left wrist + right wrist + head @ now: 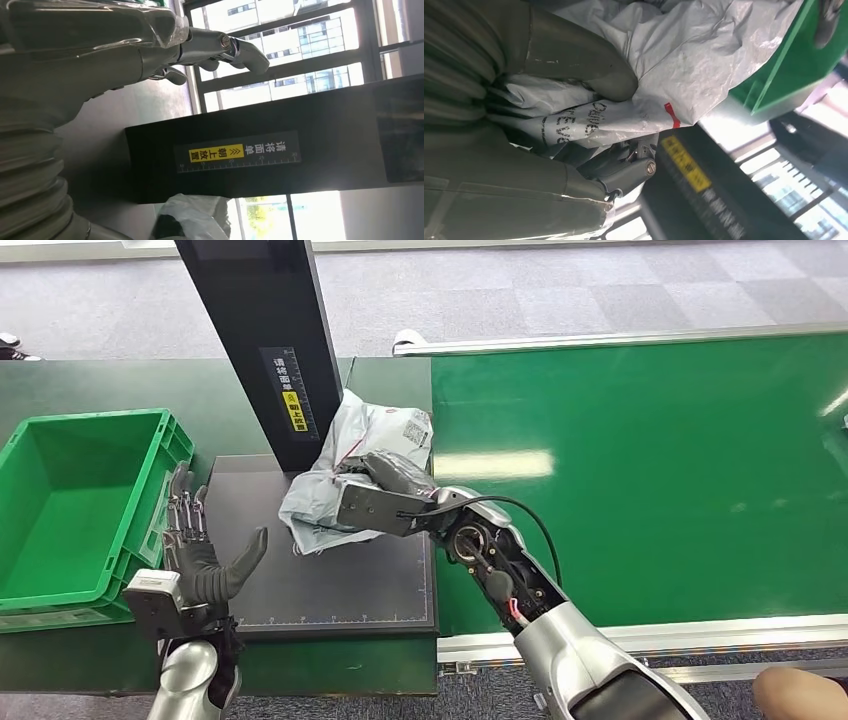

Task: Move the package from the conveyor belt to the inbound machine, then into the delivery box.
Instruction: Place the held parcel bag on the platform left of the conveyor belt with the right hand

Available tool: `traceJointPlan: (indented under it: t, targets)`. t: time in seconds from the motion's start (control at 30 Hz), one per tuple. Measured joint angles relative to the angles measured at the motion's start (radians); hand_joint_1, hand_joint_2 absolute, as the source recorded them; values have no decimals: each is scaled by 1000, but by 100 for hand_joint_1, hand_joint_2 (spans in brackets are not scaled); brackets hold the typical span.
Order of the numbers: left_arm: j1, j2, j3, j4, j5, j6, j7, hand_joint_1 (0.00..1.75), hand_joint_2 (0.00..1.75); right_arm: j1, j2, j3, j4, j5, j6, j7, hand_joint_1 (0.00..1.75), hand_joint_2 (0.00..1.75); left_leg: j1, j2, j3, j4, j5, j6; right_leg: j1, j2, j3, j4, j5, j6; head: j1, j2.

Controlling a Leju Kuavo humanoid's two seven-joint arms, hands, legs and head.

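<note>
Pkg (345, 465) off conveyor belt (640, 480), over inbound machine platform (330, 580), gripped by right hand (385, 495); left hand (200, 555) empty, fingers spread; transfer to delivery box (60, 570) pending.

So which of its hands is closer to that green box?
Left. The left hand hovers open right beside the green box, at its near right corner. The right hand grips the grey package over the black platform, farther away.

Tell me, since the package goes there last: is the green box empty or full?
Empty as far as visible: the green box shows bare floor and walls, nothing inside.
</note>
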Motion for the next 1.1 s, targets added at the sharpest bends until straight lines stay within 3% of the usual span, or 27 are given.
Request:
traceJointPlan:
  t: [0.17,0.3,0.7,1.1]
  targets:
    - [20,0,16,-22,0,-12,0,0,175,-2,19,39,34,-38,11,-9,175,175,0,0,0,0,0,0,0,0,0,0,0,0,0,0]
    - [26,0,22,-30,0,-16,1,0,175,-4,25,51,47,-48,19,-9,2,175,0,0,0,0,0,0,0,0,0,0,0,0,0,0]
    - [45,-6,35,-39,-12,-59,31,0,175,-9,19,66,97,-187,72,5,0,175,0,0,0,0,0,0,0,0,0,0,0,0,0,0]
    - [59,-6,53,-34,-44,-84,48,0,175,16,-29,-5,125,-286,84,-24,0,175,0,0,0,0,0,0,0,0,0,0,0,0,0,0]
